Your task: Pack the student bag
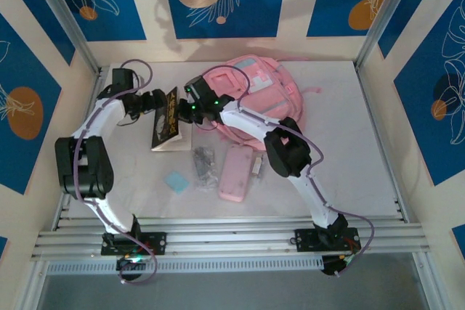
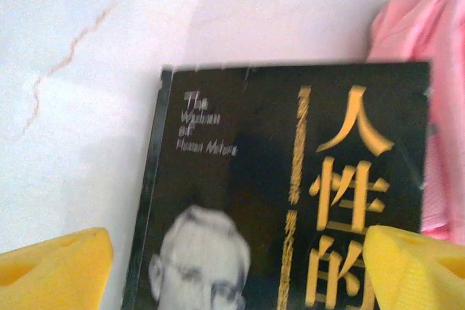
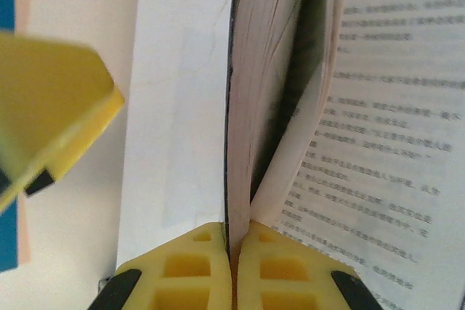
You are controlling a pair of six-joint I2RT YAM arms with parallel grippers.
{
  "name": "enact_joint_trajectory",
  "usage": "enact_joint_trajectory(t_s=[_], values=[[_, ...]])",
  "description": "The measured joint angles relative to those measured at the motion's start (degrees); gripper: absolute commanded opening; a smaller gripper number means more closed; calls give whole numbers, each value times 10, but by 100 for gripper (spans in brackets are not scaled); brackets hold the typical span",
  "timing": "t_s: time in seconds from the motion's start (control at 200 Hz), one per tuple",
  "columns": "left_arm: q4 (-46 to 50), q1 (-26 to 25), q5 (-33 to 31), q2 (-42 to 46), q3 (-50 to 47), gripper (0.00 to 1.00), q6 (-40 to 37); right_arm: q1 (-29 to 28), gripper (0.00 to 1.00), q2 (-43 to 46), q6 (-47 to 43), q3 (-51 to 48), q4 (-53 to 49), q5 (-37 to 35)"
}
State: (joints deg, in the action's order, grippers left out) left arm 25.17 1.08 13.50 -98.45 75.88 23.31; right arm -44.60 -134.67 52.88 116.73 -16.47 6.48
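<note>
At table's left, left gripper (image 1: 155, 101): hovers at the book's left edge; yellow fingers (image 2: 54, 263) stand wide apart, nothing between them but the cover below.
Book (image 1: 166, 123): black cover with yellow Chinese characters and a man's face, lying outside the bag, left of centre. In the right wrist view its pages fan open.
Right gripper (image 3: 232, 270): fingers pressed together, clamped on the book's right edge, pinching the cover and some pages.
Blue square item (image 1: 176, 181): small, flat on the table, near the front, below the book.
Dark metal bits (image 1: 205, 167): loose cluster on the table between the blue square and the pencil case.
Pencil case (image 1: 236, 172): flat, pink, lying on the table in front of the bag; cannot tell what it holds.
Student bag (image 1: 265, 88): pink, lying at rear centre, just right of the book; right arm reaches across its front. Cannot tell whether its mouth is open, nor its contents.
</note>
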Motion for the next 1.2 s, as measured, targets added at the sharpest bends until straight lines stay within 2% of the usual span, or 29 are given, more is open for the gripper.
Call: enact_joint_trajectory(t_s=[0.17, 0.355, 0.51, 0.7, 0.87, 1.045, 1.2], values=[[-73, 2, 35, 11, -68, 99, 51, 22, 0, 64, -13, -47, 2, 44], [-195, 1, 94, 11, -160, 100, 137, 68, 0, 126, -14, -123, 30, 100], [-296, -12, 116, 12, -211, 96, 202, 100, 0, 144, -2, -183, 73, 136], [-388, -51, 142, 11, -222, 89, 259, 114, 0, 147, 23, -255, 139, 166], [-436, -71, 150, -4, -231, 82, 288, 126, 0, 162, 42, -302, 176, 179], [-441, -83, 155, -12, -231, 86, 288, 134, 0, 178, 50, -330, 202, 190], [-401, -86, 142, -10, -221, 89, 254, 143, 0, 191, 53, -361, 212, 192]])
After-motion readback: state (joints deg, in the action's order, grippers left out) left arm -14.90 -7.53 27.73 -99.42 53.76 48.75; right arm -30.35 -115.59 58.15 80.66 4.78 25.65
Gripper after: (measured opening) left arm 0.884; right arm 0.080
